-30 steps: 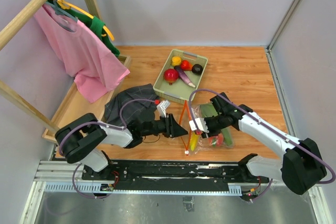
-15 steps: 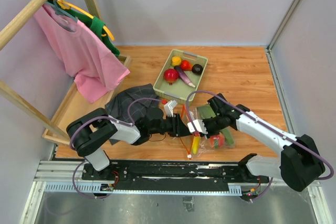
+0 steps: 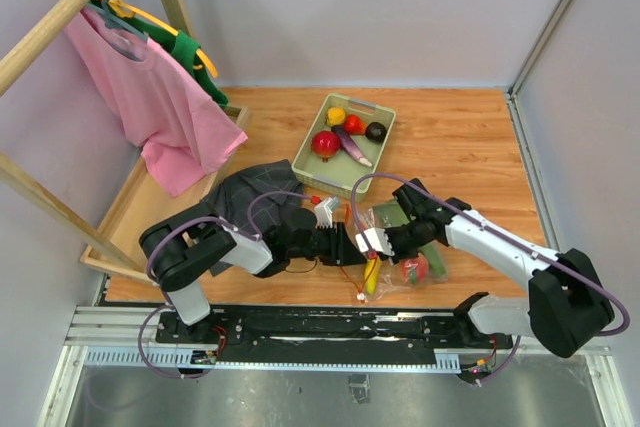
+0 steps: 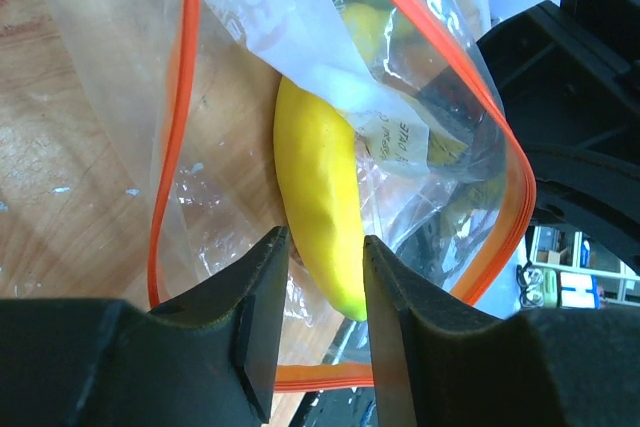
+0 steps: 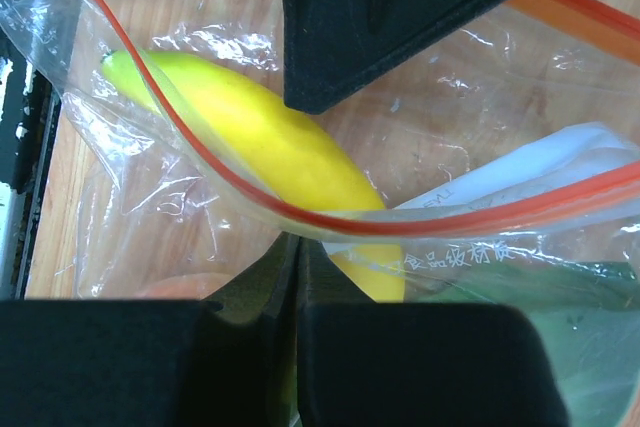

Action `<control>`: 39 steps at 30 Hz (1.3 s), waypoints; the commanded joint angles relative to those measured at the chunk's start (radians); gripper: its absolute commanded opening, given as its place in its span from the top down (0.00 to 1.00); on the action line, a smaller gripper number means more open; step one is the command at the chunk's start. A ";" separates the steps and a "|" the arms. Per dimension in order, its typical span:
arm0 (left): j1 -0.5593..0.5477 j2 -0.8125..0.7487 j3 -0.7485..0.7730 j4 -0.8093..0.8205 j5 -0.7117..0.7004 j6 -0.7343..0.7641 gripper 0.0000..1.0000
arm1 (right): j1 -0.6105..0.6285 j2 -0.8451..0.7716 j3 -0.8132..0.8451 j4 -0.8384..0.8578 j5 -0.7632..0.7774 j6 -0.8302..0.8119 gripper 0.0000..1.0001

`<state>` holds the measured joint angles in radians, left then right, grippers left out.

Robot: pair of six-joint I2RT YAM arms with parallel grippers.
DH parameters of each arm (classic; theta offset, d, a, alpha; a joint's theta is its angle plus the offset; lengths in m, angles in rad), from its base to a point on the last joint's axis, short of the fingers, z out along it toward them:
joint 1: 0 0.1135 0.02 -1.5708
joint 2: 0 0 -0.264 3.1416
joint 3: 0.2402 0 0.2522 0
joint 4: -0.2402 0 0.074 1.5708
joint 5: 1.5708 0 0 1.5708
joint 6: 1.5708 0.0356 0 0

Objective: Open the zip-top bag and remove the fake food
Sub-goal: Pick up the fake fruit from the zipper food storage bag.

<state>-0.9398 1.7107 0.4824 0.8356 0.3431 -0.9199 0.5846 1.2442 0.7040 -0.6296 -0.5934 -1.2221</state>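
Note:
The zip-top bag (image 3: 402,239) lies on the wooden table with its orange-red strip (image 4: 172,147) pulled open. A yellow banana (image 4: 318,187), a red round piece (image 3: 411,269) and a green piece (image 3: 398,213) of the fake food show inside it. My left gripper (image 4: 318,282) reaches into the bag's mouth and stands open, its fingers on either side of the banana's tip. My right gripper (image 5: 298,243) is shut on the bag's clear lip just under the strip (image 5: 200,165), above the banana (image 5: 255,137). In the top view the two grippers (image 3: 350,243) (image 3: 373,240) nearly touch.
A pale green tray (image 3: 385,137) behind the bag holds more toy fruit. A dark cloth (image 3: 245,199) lies left of the bag beside my left arm. A pink shirt (image 3: 150,97) hangs on a wooden rack at the far left. The metal base rail (image 3: 330,322) runs along the near edge.
My right gripper has closed on the bag's lip. My left gripper has slid right into the bag's mouth, up to the banana.

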 commanded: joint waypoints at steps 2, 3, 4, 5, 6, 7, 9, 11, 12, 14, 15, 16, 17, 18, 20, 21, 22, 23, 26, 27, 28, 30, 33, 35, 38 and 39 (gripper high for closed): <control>-0.012 0.042 0.034 0.027 0.025 -0.007 0.59 | 0.019 0.035 0.022 -0.041 0.007 0.025 0.99; -0.012 0.049 0.036 0.032 0.027 -0.010 0.59 | 0.018 0.040 0.024 -0.035 0.011 0.034 0.99; -0.013 0.055 0.037 0.037 0.028 -0.013 0.59 | 0.018 0.045 0.025 -0.026 0.019 0.046 0.99; -0.013 0.062 0.038 0.042 0.030 -0.015 0.59 | 0.018 0.048 0.026 -0.017 0.024 0.058 0.99; -0.014 0.066 0.039 0.047 0.031 -0.018 0.58 | 0.019 0.051 0.026 -0.008 0.030 0.070 0.99; -0.014 0.071 0.040 0.048 0.033 -0.017 0.58 | 0.019 0.055 0.026 0.001 0.037 0.083 0.99; -0.014 0.079 0.043 0.048 0.035 -0.019 0.56 | 0.019 0.060 0.028 0.018 0.045 0.106 0.99; -0.014 0.086 0.047 0.046 0.034 -0.019 0.55 | 0.019 0.067 0.032 0.030 0.045 0.126 0.99; -0.014 0.090 0.050 0.046 0.035 -0.019 0.54 | 0.019 0.069 0.031 0.034 0.045 0.130 0.99; -0.014 0.101 0.056 0.042 0.034 -0.017 0.53 | 0.020 0.074 0.034 0.036 0.039 0.137 0.99; -0.016 0.104 0.061 0.036 0.032 -0.016 0.53 | 0.021 0.078 0.036 0.038 0.035 0.142 0.99; -0.016 0.109 0.066 0.027 0.029 -0.013 0.51 | 0.021 0.081 0.039 0.039 0.033 0.149 0.99; -0.018 0.113 0.072 0.018 0.025 -0.009 0.50 | 0.021 0.085 0.043 0.038 0.030 0.155 0.99; -0.020 0.116 0.079 0.006 0.021 -0.005 0.48 | 0.021 0.089 0.048 0.038 0.026 0.164 0.99; -0.025 0.124 0.096 -0.025 0.011 0.006 0.45 | 0.022 0.098 0.059 0.038 0.018 0.184 0.99; -0.027 0.128 0.102 -0.041 0.003 0.010 0.44 | 0.022 0.102 0.064 0.038 0.014 0.193 0.99; -0.027 0.133 0.109 -0.057 -0.004 0.015 0.43 | 0.022 0.106 0.067 0.039 0.014 0.200 0.99; -0.029 0.135 0.114 -0.068 -0.009 0.018 0.42 | 0.022 0.109 0.070 0.041 0.014 0.208 0.99; -0.030 0.141 0.114 -0.078 -0.018 0.018 0.40 | 0.022 0.121 0.077 0.052 0.020 0.241 0.99; -0.030 0.142 0.112 -0.077 -0.019 0.018 0.40 | 0.021 0.126 0.080 0.061 0.026 0.256 0.99; -0.031 0.144 0.112 -0.077 -0.020 0.018 0.40 | 0.022 0.129 0.081 0.069 0.031 0.274 0.99; -0.031 0.148 0.112 -0.077 -0.022 0.017 0.39 | 0.023 0.137 0.086 0.082 0.039 0.305 0.99; -0.031 0.156 0.113 -0.077 -0.028 0.013 0.40 | 0.022 0.144 0.089 0.103 0.045 0.344 0.99; -0.033 0.163 0.117 -0.085 -0.034 0.015 0.41 | 0.022 0.147 0.088 0.115 0.048 0.365 0.99; -0.033 0.175 0.123 -0.103 -0.044 0.020 0.43 | 0.021 0.147 0.088 0.130 0.053 0.391 0.99; -0.033 0.177 0.123 -0.109 -0.054 0.022 0.45 | 0.022 0.148 0.088 0.134 0.054 0.399 0.99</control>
<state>-0.9588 1.8400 0.5953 0.8059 0.3336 -0.9230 0.5865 1.3804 0.7677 -0.5602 -0.5522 -0.8879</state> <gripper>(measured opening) 0.578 0.010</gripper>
